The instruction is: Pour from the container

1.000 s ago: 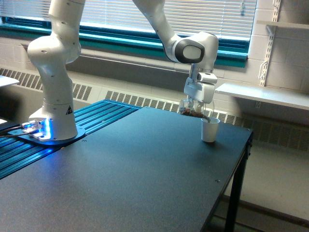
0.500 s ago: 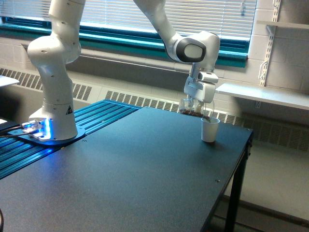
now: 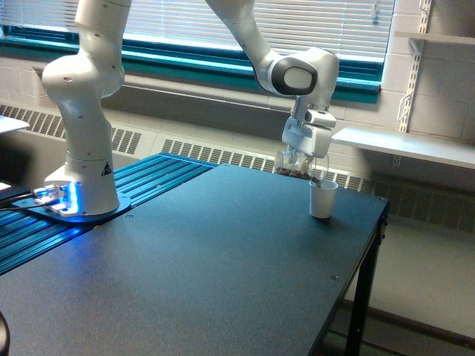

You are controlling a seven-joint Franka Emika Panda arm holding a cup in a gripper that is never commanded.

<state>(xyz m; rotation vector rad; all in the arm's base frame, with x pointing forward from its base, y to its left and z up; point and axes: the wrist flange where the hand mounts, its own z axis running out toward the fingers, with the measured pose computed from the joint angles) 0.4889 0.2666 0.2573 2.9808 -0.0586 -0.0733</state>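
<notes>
Since the earlier frame, one tool (image 3: 301,157) has risen slightly, and the brown contents in the container (image 3: 295,165) look thinner. One dark table (image 3: 185,267) fills the foreground, bare at its near end. On its far right corner stands one white paper cup (image 3: 322,199), upright. Just above the cup's rim the tool clamps one transparent container, tipped toward the cup, with dark brown granules along its lower side. One white arm base (image 3: 80,148) stands on the exterior view's left, on blue-lit rails (image 3: 111,215).
</notes>
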